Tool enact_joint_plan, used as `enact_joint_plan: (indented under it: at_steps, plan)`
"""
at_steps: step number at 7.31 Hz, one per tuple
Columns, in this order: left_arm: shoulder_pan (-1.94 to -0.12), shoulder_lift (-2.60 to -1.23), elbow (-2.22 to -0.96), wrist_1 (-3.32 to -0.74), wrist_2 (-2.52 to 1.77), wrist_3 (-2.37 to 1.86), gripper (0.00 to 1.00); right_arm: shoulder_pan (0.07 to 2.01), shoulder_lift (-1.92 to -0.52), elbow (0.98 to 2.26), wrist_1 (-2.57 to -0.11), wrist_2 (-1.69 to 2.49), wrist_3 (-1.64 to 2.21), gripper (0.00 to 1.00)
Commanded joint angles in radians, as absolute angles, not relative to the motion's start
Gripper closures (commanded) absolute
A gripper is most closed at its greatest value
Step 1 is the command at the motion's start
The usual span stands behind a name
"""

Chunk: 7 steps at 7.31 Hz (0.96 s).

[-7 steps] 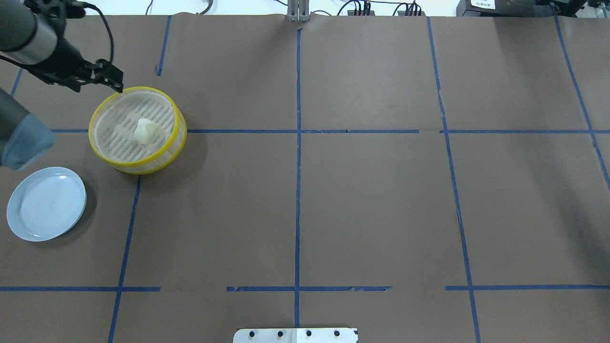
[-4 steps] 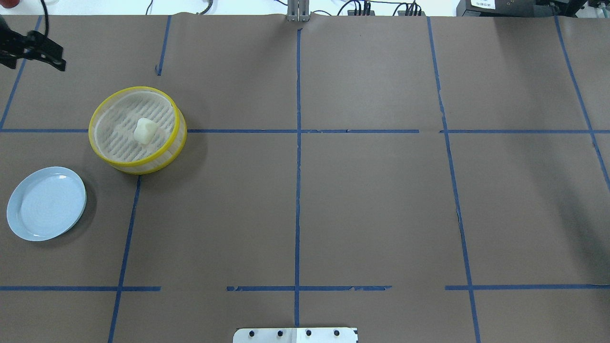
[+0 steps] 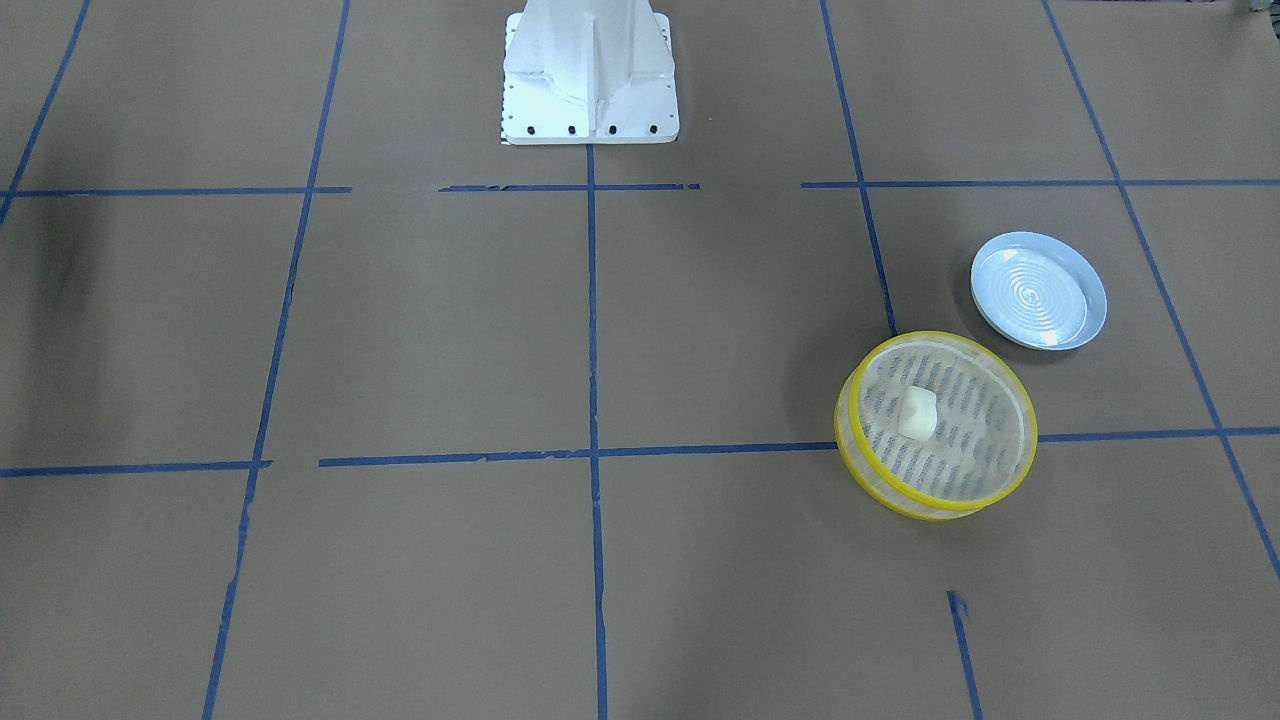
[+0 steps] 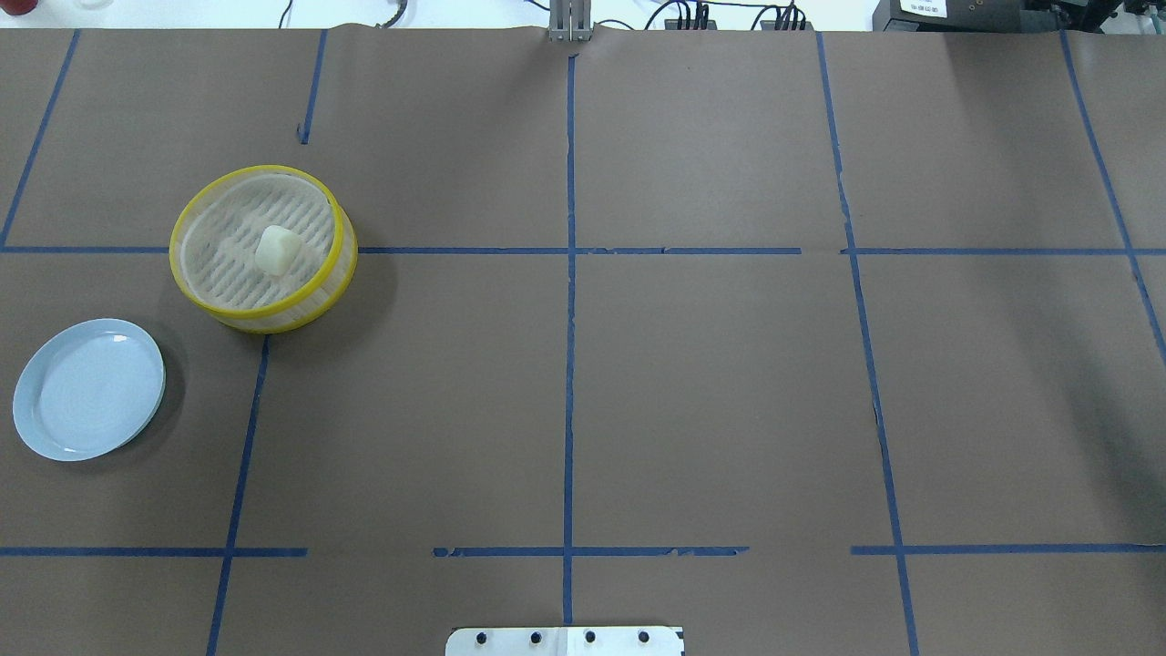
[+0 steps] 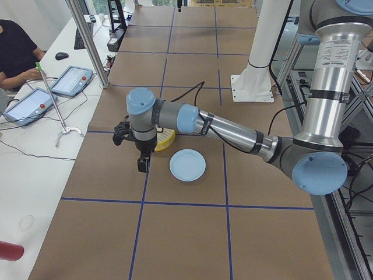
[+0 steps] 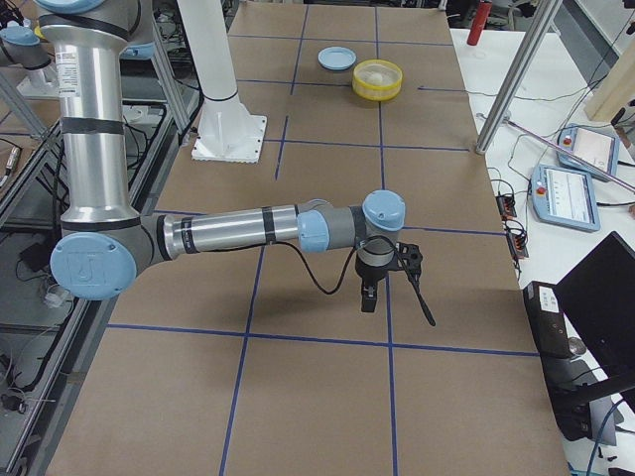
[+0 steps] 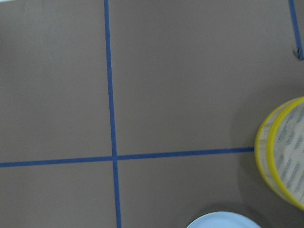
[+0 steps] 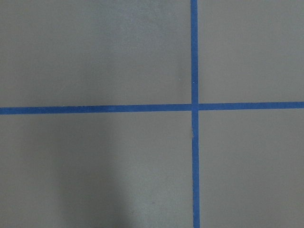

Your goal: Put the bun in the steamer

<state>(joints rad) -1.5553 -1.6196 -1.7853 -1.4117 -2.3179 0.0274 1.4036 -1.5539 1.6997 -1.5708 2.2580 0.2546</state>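
Observation:
The cream-white bun [image 4: 276,250] lies inside the yellow-rimmed steamer [image 4: 310,310] at the table's left. It also shows in the front-facing view [image 3: 917,411], near the middle of the steamer [image 3: 940,337]. No gripper touches either. My left gripper [image 5: 141,164] shows only in the exterior left view, hanging over the table beside the partly hidden steamer [image 5: 166,139]; I cannot tell whether it is open or shut. My right gripper [image 6: 368,296] shows in the exterior right view and at the top edge of the exterior left view, far from the steamer [image 6: 378,81]; I cannot tell its state either. The left wrist view shows the steamer's edge [image 7: 285,156].
A pale blue plate [image 4: 88,389] sits near the steamer, toward the robot; it has nothing on it in the front-facing view [image 3: 1038,290]. Blue tape lines cross the brown table. The white robot base [image 3: 588,70] stands at the table's near edge. Operators' tablets [image 5: 70,79] lie beyond the far edge.
My left arm and gripper drew away from the steamer's far-left rim and left the overhead view at its left edge. The bun and steamer stayed where they were.

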Motion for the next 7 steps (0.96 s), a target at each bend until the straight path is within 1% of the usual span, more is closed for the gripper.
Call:
enact_joint_plan:
  at_steps: [1,3,7]
  plan:
    - [-1.588,-1.423,-1.738,-1.606,-2.332,0.08,0.0,1.404,-1.554,1.7,-1.571,2.258,0.255,0.0]
    - [-1.588,-1.422,-1.694,-1.64,-2.332,0.071,0.0,1.404,-1.554,1.7,-1.571,2.258,0.255,0.0]
    - [-1.586,-1.425,-1.69,-1.628,-2.332,0.071,0.0,1.404,-1.554,1.7,-1.571,2.258,0.255,0.0]
